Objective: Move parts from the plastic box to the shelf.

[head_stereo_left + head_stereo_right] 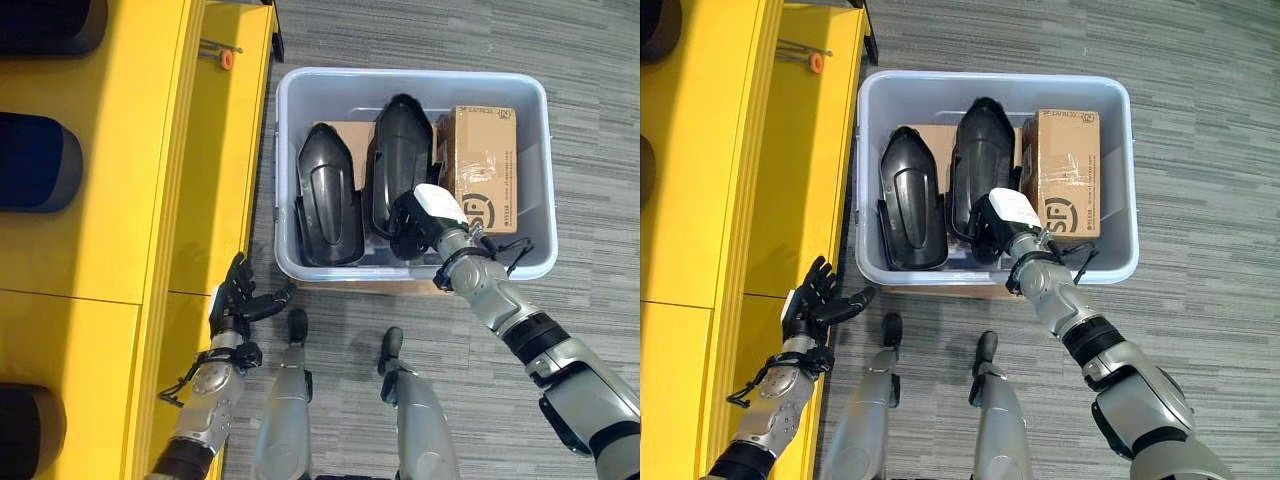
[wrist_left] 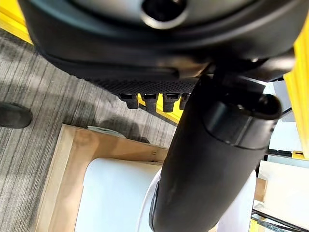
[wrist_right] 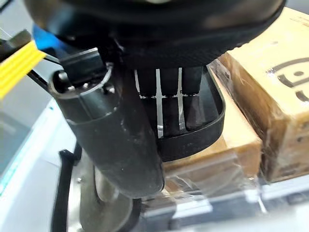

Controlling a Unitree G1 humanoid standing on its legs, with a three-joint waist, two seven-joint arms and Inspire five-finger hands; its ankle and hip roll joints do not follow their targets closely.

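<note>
A grey plastic box [image 1: 410, 76] stands on a brown support and holds two black moulded parts side by side and a cardboard box [image 1: 483, 160]. My right hand [image 1: 418, 222] reaches in over the near wall onto the near end of the right black part [image 1: 400, 150]. In the right wrist view its fingers [image 3: 169, 92] hook inside that part's rim [image 3: 205, 130] with the thumb [image 3: 116, 145] outside it. The left black part [image 1: 325, 195] lies untouched. My left hand [image 1: 236, 300] hangs open beside the yellow shelf [image 1: 130, 200], holding nothing.
The yellow shelf runs down the left side, with dark rounded items [image 1: 40, 160] on it and a small orange-tipped piece [image 1: 227, 58] near its far end. A brown board [image 1: 400, 288] shows under the box's near wall. Grey carpet [image 1: 590, 180] lies to the right.
</note>
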